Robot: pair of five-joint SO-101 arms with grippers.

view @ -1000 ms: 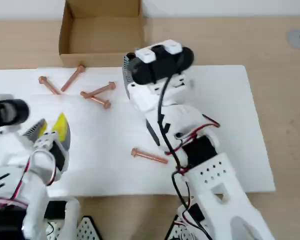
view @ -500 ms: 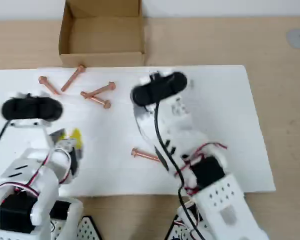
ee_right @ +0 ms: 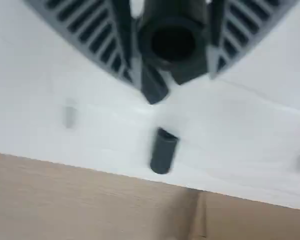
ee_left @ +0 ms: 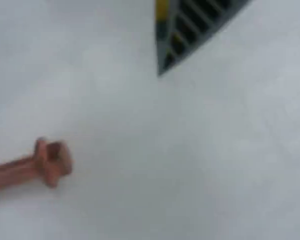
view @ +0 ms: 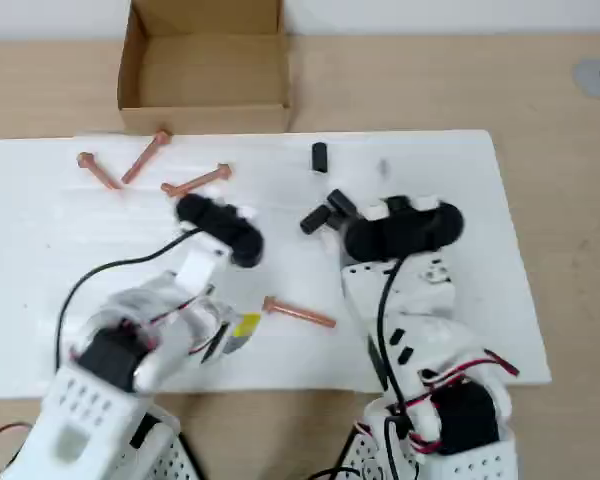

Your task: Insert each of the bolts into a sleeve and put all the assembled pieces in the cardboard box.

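Several copper bolts lie on the white foam board [view: 460, 300]: four at the back left [view: 98, 170] [view: 145, 155] [view: 195, 182] and one near the front middle [view: 298, 312]. The head of that front bolt [ee_left: 50, 162] lies a short way from my left gripper's yellow-taped finger [ee_left: 190, 30]. My left gripper [view: 235, 332] is open and empty just left of it. My right gripper [ee_right: 172, 45] is shut on a black sleeve [view: 325, 212], held above the board's middle. Another black sleeve [view: 319, 156] [ee_right: 163, 150] lies near the board's back edge.
The open cardboard box [view: 205, 70] stands on the wooden table behind the board's left half. Both arm bases sit at the front edge. The board's right side is bare.
My left arm has swung right across the board to the front bolt. My right arm has drawn back toward its base, now showing a sleeve in its fingers and uncovering several other sleeves.
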